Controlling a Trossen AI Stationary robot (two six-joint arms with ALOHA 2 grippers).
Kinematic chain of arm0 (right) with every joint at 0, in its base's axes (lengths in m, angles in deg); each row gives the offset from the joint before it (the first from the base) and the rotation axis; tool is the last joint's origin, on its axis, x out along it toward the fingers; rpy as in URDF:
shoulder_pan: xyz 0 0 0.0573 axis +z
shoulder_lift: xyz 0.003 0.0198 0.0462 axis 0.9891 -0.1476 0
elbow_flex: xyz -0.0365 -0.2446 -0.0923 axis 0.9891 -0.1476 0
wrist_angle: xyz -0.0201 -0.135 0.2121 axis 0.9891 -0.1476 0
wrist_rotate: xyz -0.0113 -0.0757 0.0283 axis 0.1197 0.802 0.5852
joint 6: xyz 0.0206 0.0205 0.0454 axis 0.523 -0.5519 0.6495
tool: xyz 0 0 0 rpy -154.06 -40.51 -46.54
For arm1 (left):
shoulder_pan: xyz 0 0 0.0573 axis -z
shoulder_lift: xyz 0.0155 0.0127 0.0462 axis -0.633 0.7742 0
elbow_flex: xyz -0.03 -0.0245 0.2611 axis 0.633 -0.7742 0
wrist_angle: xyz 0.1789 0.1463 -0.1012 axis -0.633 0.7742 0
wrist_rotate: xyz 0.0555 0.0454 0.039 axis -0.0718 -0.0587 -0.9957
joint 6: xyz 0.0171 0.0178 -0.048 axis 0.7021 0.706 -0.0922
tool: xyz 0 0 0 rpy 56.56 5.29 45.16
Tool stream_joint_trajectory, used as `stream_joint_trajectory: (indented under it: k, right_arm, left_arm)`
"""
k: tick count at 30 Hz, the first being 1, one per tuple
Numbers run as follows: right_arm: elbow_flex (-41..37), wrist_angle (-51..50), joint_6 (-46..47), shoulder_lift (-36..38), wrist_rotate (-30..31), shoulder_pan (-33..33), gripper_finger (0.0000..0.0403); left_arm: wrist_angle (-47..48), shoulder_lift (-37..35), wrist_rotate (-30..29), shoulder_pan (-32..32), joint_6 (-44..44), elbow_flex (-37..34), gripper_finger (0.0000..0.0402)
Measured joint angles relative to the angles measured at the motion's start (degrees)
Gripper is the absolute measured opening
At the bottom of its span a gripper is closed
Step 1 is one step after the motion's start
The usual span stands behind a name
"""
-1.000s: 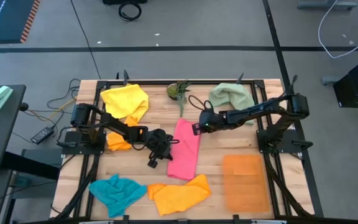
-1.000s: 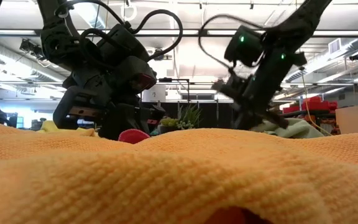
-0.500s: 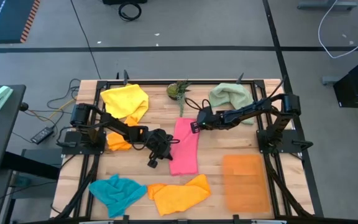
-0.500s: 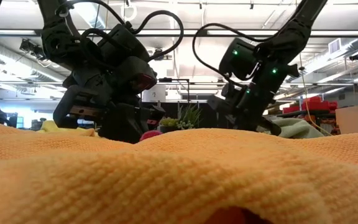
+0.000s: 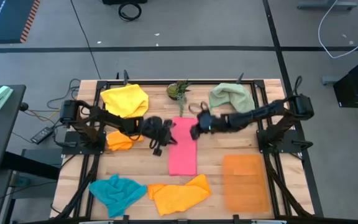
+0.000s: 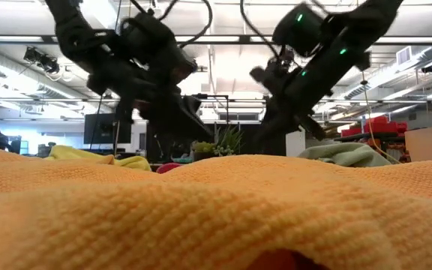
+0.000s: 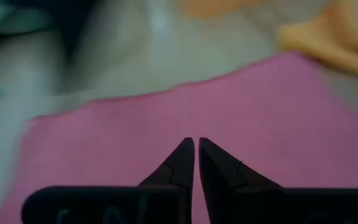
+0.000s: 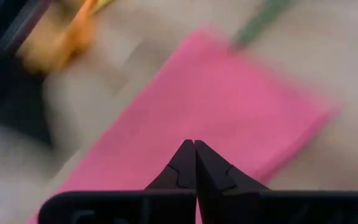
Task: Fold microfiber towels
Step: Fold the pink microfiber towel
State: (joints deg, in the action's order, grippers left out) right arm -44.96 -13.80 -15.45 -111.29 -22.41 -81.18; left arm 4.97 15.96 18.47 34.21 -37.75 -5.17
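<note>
A pink microfiber towel lies flat as a long strip in the middle of the table. Its far end shows in the left wrist view and the right wrist view. My left gripper hovers shut above the strip's far left corner. My right gripper hovers shut above its far right corner. Neither touches the cloth. In the low view the left arm and right arm hang above the table, and an orange towel hides most of the pink one.
Loose towels lie around: yellow far left, pale green far right, teal and orange near the front, a small orange one under the left arm. An orange mat lies at the near right, and a plant stands at the far edge.
Both grippers have risen off the table. The left one has moved toward the far edge, and the right one a little toward the left. The pink towel's far end has slid left, and the strip now lies straight rather than slanted.
</note>
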Motion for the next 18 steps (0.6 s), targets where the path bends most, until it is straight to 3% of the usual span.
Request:
stream_joint_trajectory:
  k: [8,12,18]
  right_arm:
    - [0.0,7.6,6.4,-6.2,1.0,17.3,0.0]
    - [0.0,7.6,10.8,-8.4,1.2,20.5,0.0]
    - [0.0,8.1,12.9,-10.6,-0.2,22.8,0.0]
  left_arm:
    - [-0.1,2.2,1.0,-9.2,1.0,0.0,0.0007]
    - [-3.2,6.6,4.0,-10.6,0.6,0.0,0.0015]
    - [-6.9,10.5,1.9,-10.5,0.1,0.1,0.0014]
